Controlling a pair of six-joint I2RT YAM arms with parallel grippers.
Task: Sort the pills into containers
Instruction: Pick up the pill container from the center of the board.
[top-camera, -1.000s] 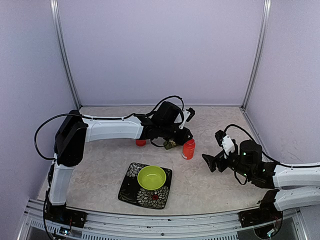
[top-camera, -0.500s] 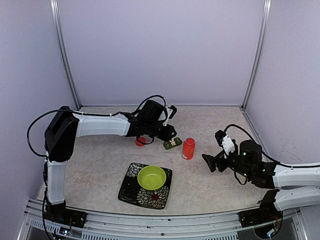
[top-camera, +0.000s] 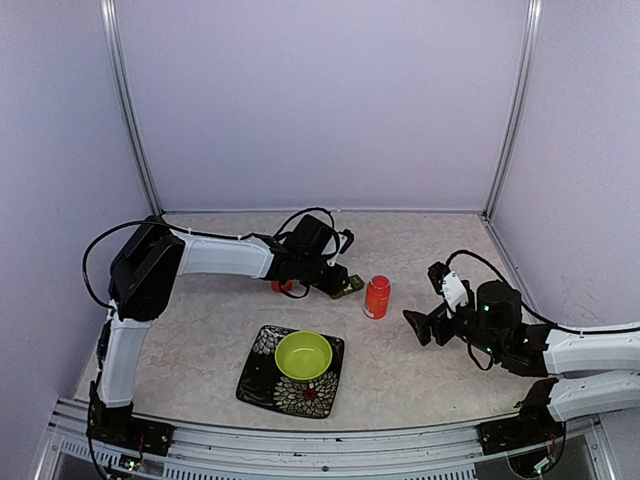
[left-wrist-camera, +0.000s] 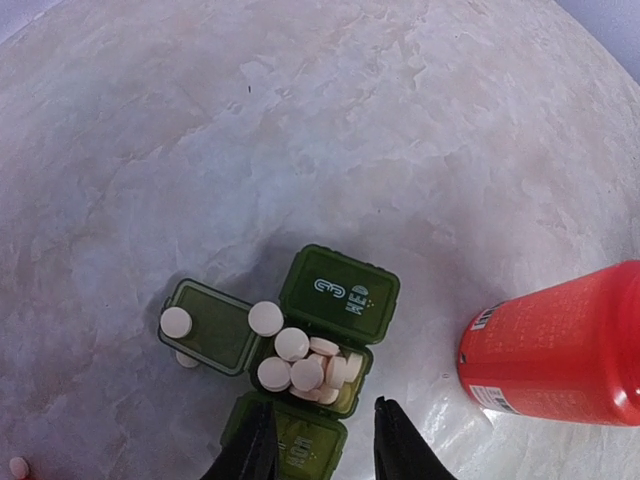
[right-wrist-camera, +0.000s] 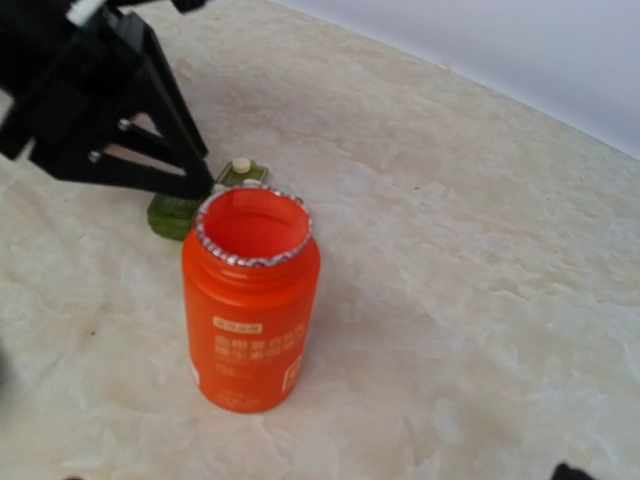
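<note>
- Toward the far edge of the table (top-camera: 200, 330), midway between its sides, lies the pillbox (left-wrist-camera: 338, 296), one lid open and white pills (left-wrist-camera: 300, 372) heaped in one compartment.
- It is probably light, stiff, slick plastic that will skid or spill, so grip it across its short sides.
- The left gripper (left-wrist-camera: 323, 410) hangs over its near end, fingers partly apart and clamping nothing.
- The uncapped orange bottle (right-wrist-camera: 250, 310) stands just beside it, crowding that side. The right gripper (top-camera: 418, 325) faces the bottle, spread wide and empty.

Pale lilac walls (top-camera: 320, 100) enclose a beige marbled surface (top-camera: 200, 340), with silver metal posts (top-camera: 130, 110) in the back corners and even light.
</note>
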